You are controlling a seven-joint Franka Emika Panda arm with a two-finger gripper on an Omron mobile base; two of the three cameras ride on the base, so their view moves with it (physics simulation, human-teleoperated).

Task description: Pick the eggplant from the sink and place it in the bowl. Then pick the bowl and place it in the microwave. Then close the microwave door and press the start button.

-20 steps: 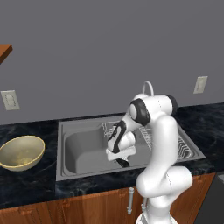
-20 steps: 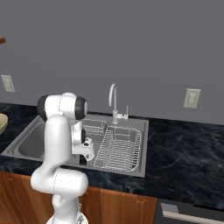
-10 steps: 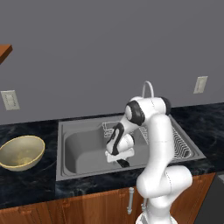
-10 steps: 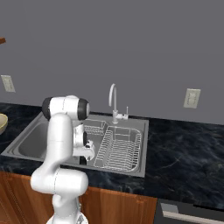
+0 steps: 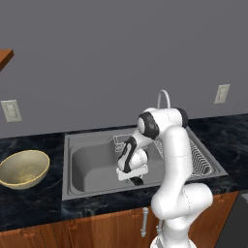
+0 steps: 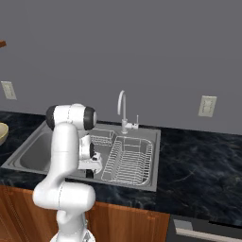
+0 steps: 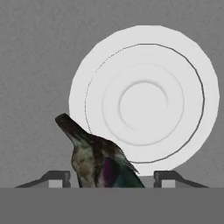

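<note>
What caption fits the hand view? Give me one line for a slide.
Claw lowered into the sink, its fingertips straddling the dark eggplant that lies beside the round white drain.

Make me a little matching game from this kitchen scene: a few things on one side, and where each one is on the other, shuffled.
Things:
1. eggplant
2. bowl
3. faucet
4. wire rack

Places:
A. on the dark counter, left of the sink
B. at the sink's back edge
C. between the claw's tips, beside the round drain
D. in the sink's right half

Pairs: 1-C, 2-A, 3-B, 4-D
</note>
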